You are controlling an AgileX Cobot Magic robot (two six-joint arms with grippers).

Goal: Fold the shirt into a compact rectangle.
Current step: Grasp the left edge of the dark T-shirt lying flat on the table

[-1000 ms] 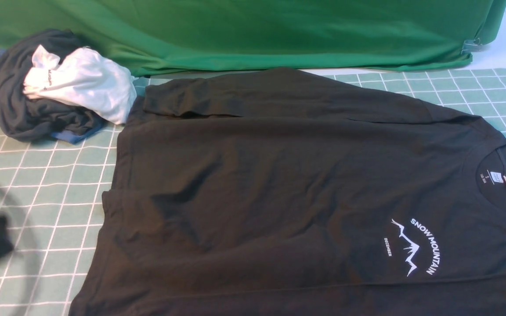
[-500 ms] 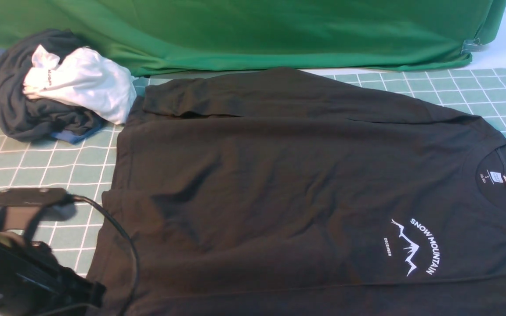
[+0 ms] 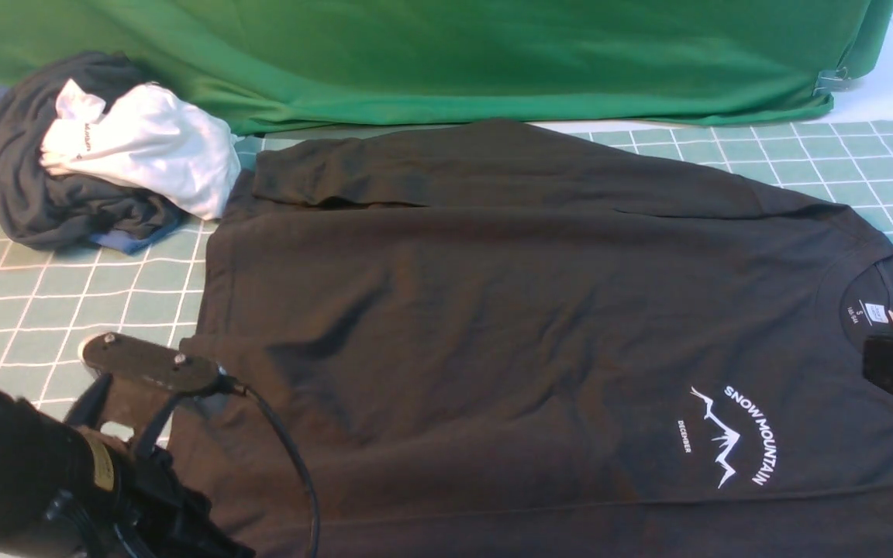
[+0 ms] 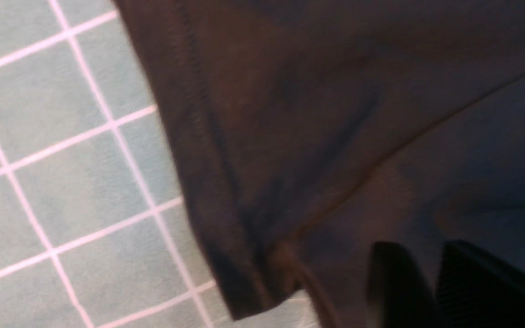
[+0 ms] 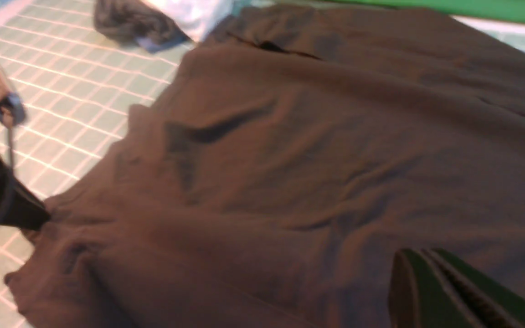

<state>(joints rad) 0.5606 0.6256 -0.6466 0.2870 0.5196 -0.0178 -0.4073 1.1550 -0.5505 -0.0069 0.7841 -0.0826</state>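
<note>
Beneath left gripper (image 4: 419, 257): shirt (image 3: 532, 310) hem.

this looks like a robotics lab bench set up for handling cloth. the tabletop is covered by a pale green mat (image 3: 67, 294) ruled with a white grid. a big green cloth (image 3: 446, 54) hangs behind it as a backdrop, held at one corner by a metal clip (image 3: 830, 80). a heap of garments (image 3: 98, 155) lies at the far left, and a black robot arm (image 3: 20, 480) with a cabled mount stands over the near edge.
</note>
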